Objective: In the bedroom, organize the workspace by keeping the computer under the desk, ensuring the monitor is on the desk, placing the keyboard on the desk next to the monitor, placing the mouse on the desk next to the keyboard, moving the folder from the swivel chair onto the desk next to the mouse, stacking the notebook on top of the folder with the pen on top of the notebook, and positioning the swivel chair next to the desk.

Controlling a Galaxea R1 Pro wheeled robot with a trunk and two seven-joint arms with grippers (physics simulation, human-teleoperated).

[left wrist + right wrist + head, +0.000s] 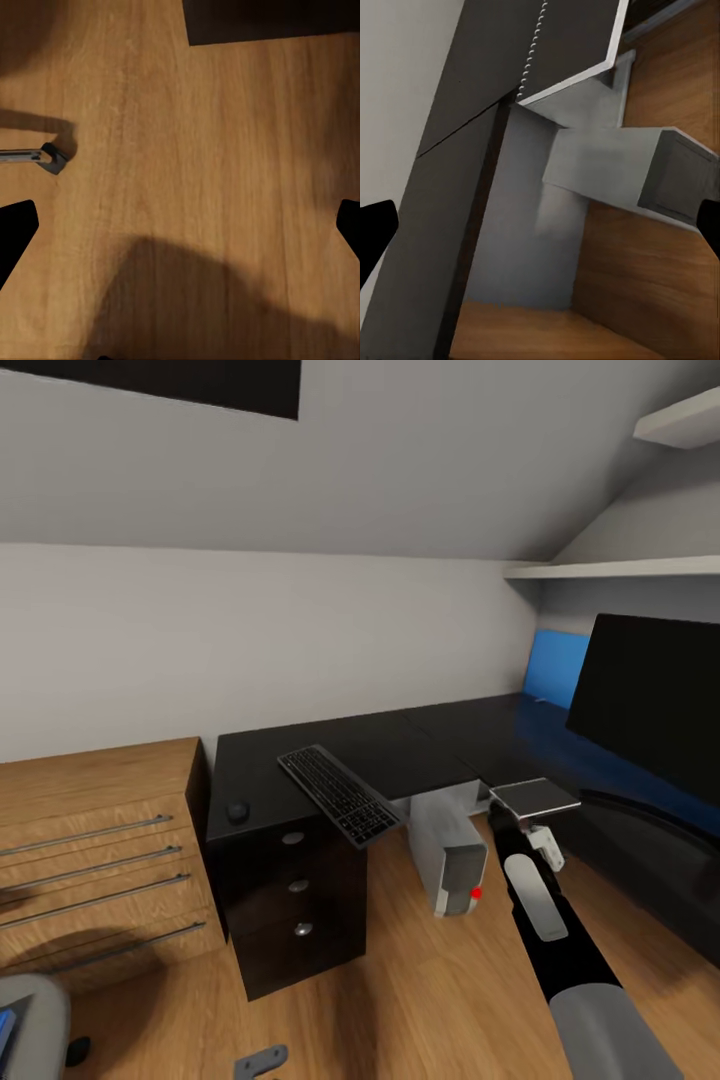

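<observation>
The black desk (420, 745) runs along the wall. A dark keyboard (338, 794) lies askew on it, one end overhanging the front edge. The small black mouse (238, 811) rests near the desk's left end. At the right looms the big black monitor (650, 700). The grey computer tower (448, 858) stands on the floor under the desk. At the bottom left is the grey swivel chair (35, 1020), with a blue sliver of folder (5, 1032) on it. My right gripper (535, 800) hovers by the desk's front edge, open, facing the tower (615, 169) and notebook. My left gripper (180, 225) is open above the floor.
A wooden dresser (95, 850) with metal handles adjoins the desk's black drawer unit (295, 900). A blue panel (555, 665) stands at the desk's far end under white shelves (620, 568). A grey part of my left gripper shows above the wooden floor (420, 1000).
</observation>
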